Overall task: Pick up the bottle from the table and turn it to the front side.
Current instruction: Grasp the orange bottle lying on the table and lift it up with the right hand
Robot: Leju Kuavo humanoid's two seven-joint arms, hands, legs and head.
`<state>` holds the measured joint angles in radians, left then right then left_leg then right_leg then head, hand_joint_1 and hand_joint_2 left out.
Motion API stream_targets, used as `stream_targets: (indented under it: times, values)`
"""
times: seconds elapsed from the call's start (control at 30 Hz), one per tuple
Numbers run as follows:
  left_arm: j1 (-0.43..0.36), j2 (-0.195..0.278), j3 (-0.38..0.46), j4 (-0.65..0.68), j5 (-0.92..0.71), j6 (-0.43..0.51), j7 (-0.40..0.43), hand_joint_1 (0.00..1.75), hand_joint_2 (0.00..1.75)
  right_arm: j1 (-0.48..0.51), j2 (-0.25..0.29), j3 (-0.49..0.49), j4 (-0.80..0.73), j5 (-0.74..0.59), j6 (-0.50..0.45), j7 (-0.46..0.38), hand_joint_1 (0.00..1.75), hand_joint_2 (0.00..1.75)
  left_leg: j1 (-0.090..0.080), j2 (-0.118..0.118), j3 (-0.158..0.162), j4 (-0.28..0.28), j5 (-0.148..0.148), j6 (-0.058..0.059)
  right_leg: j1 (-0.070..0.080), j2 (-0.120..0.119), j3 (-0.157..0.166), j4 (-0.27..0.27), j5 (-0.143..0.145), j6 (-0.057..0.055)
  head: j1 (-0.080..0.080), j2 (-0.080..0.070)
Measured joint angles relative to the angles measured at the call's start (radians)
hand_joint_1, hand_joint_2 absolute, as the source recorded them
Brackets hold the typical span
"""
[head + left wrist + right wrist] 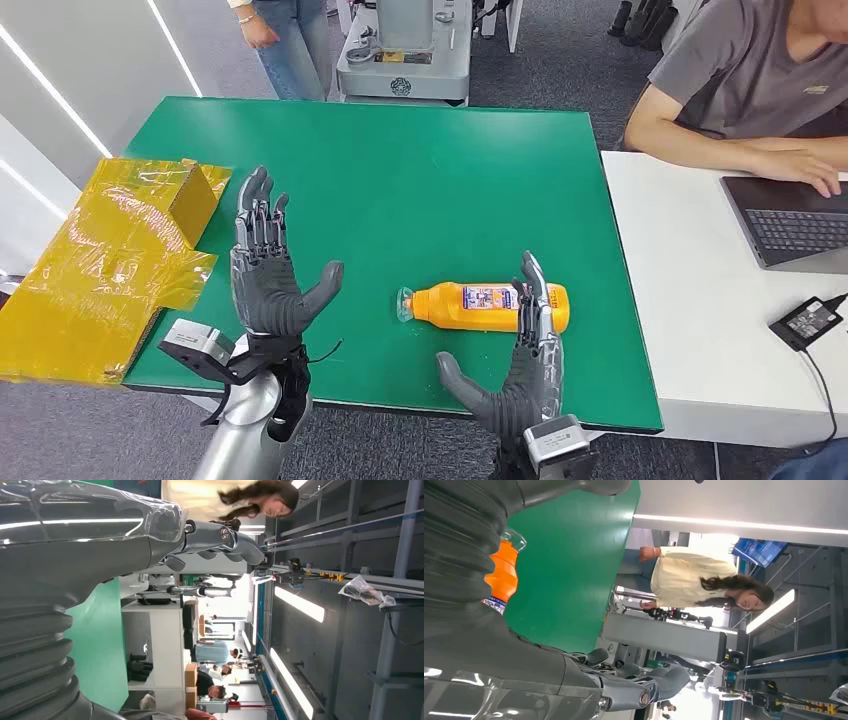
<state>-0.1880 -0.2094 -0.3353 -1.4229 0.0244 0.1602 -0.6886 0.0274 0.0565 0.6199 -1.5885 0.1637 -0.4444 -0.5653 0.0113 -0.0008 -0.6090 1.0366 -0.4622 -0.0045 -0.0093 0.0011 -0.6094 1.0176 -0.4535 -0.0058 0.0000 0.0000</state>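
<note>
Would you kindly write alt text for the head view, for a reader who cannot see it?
An orange bottle lies on its side on a green table, with the robot's open right hand raised well above the table, partly blocking the view of it, and its open left hand raised further left. A yellow box sits at the table's left edge.

**Orange bottle lying flat on the table**

The bottle (485, 306) is orange, with a clear cap and a blue-and-white label around its middle. It lies on its side on the green table (420, 190), cap pointing toward the left robot hand (268, 268), which stands well apart from it. The right robot hand (520, 370) is raised well above the table, in view partly in front of the bottle's base end, fingers extended and overlapping the label.
</note>
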Motion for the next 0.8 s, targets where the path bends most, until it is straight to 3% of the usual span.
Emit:
stream_targets:
  times: [0.57,0.8]
  values:
    - [0.0,0.0,0.0,0.0,-0.007,-0.001,0.0,0.0,1.75,-0.003,0.0,0.0,0.0,0.004,-0.005,0.003,0.0,1.75,0.0,0.0,0.0,0.0,0.0,0.0,0.0,0.0,0.0,0.0,0.0,0.0,0.0,0.0]
    - [0.001,0.001,0.0,0.0,-0.01,-0.01,0.0,0.0,1.75,-0.03,-0.03,-0.022,-0.011,0.134,-0.043,0.062,0.0,1.75,0.0,0.0,0.0,0.0,0.0,0.0,0.0,0.0,0.0,0.0,0.0,0.0,0.0,0.0]
